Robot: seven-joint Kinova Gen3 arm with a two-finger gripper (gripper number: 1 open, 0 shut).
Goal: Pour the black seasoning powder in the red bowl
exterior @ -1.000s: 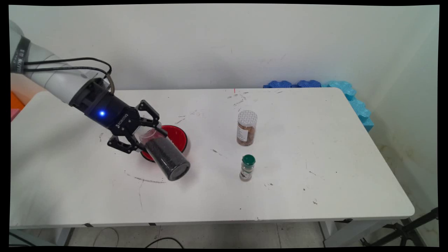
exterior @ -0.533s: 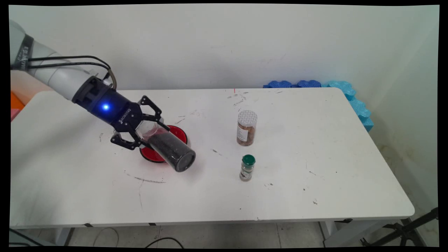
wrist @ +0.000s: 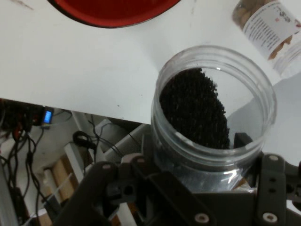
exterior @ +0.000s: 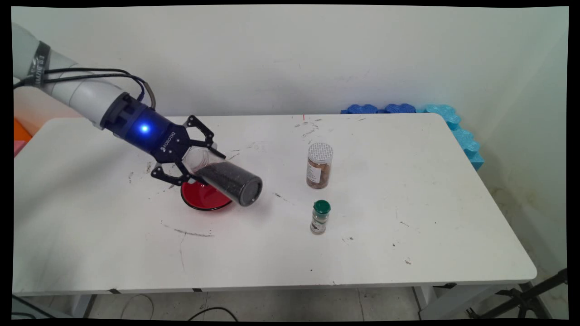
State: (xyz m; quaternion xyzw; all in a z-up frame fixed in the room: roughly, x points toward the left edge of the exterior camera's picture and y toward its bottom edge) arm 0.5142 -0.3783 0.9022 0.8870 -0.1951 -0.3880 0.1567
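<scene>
My gripper (exterior: 205,166) is shut on a clear open-mouthed jar (exterior: 230,182) part-filled with black grains. The jar lies slanting in the air, about halfway between upright and level, its base pointing right and toward the camera. It hangs just above the right rim of a red bowl (exterior: 200,198) on the white table (exterior: 408,217). In the hand view the jar (wrist: 211,117) fills the centre between the fingers, its mouth toward the camera and the grains heaped at its far end. The red bowl (wrist: 113,9) shows at the top edge.
A jar of brown contents with a perforated white lid (exterior: 319,165) stands right of the bowl, and appears in the hand view as the brown-filled jar (wrist: 270,26). A small green-capped spice bottle (exterior: 320,217) stands in front of it. Blue foam pieces (exterior: 408,108) line the far right corner.
The gripper has moved slightly right and toward the wall with the jar. The jar has turned a little but still slants well down, uncovering more of the red bowl.
</scene>
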